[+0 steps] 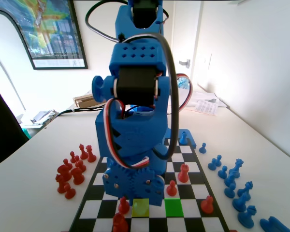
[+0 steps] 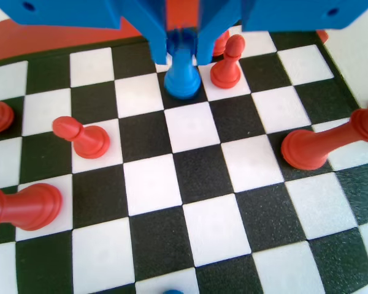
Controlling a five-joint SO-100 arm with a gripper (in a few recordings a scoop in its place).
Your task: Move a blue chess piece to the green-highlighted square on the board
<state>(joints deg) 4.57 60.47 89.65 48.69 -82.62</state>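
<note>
In the wrist view the blue chess piece [image 2: 183,76] stands upright with its base on a dark square of the board [image 2: 202,184], and my gripper [image 2: 183,52] is shut on its head, one jaw at each side. In the fixed view my gripper [image 1: 134,191] hangs low over the near rows of the board [image 1: 195,191], just behind the lime square [image 1: 140,208]. The green-highlighted square [image 1: 174,207] lies bare two squares to the right of the lime one. The held piece is hidden behind the arm in the fixed view.
Red pieces stand close by: one [image 2: 227,61] right beside the held piece, others [image 2: 83,136] [image 2: 322,144] [image 2: 21,208] around. In the fixed view red pieces [image 1: 171,188] [image 1: 207,205] flank the green square. Spare red pieces [image 1: 70,169] lie off-board left, blue ones [image 1: 232,179] right.
</note>
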